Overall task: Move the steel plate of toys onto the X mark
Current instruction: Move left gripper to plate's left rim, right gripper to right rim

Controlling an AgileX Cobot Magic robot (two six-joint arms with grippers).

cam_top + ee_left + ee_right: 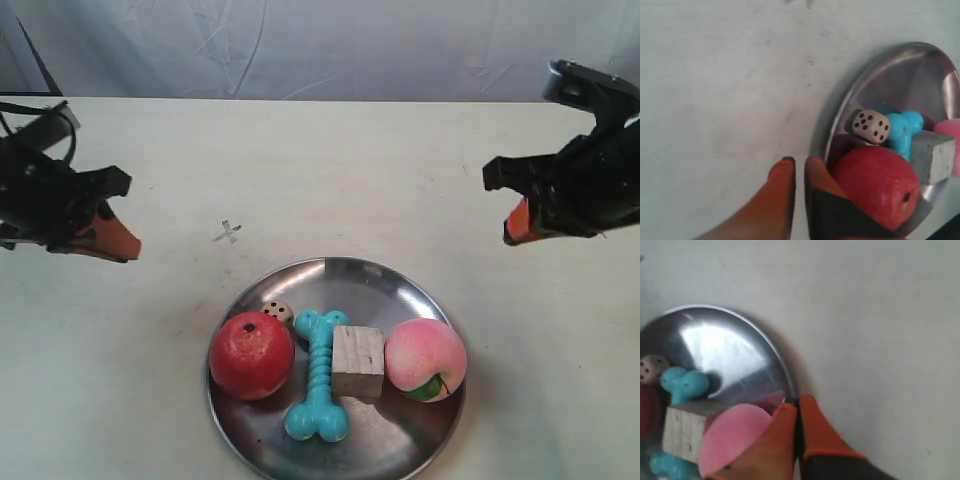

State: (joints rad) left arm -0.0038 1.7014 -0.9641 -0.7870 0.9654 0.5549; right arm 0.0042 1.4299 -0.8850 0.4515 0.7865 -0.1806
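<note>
Exterior view: steel plate [345, 275] carrying the toys [320, 375] sits on the table [400, 160], near the X mark [228, 233] but off it. Left gripper [799, 162] fingers almost together, right gripper [795, 402] fingers pressed together; both empty.

The cream tabletop [350, 170], faintly smudged, fills most of the scene. Behind its far edge hangs a wrinkled pale grey cloth [300, 45]. The light is soft, even.

The steel plate [340, 275], holding apple [251, 355], bone [318, 375], cube [358, 361] and peach [425, 359] abreast, sat by the near edge of the worktop [350, 170]; the X mark [228, 233] lay beyond.
</note>
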